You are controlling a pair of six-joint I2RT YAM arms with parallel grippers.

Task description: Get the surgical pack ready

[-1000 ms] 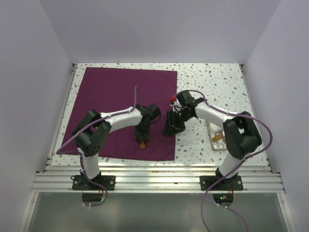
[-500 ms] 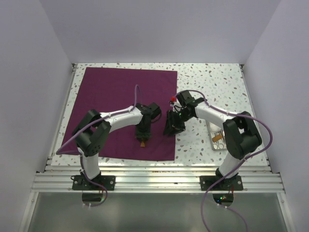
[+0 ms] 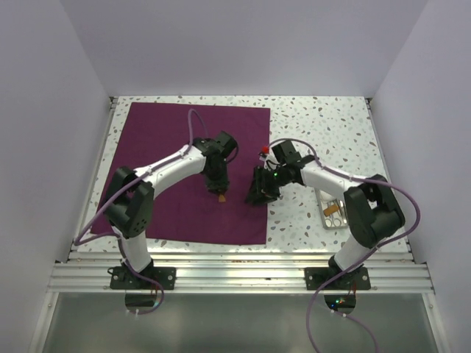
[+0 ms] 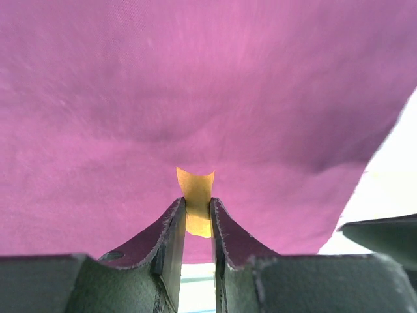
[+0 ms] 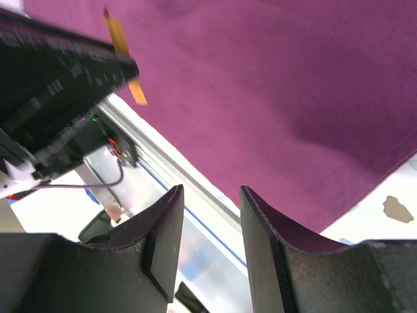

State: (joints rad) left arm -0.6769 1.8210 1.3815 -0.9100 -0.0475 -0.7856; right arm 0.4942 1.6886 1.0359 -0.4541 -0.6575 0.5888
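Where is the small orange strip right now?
Left wrist view: the orange strip is pinched in the left claw, over the plum-purple cloth. In the top view it sits over the cloth's right half, just left of the right claw.

Shows matt, finely woven plum-purple cloth (image 3: 169, 147), smooth speckled stone-look table (image 3: 324, 125), shiny metal tray (image 3: 321, 207), thin matt orange strip (image 4: 195, 190), dull dark plastic fingers (image 4: 166, 241).
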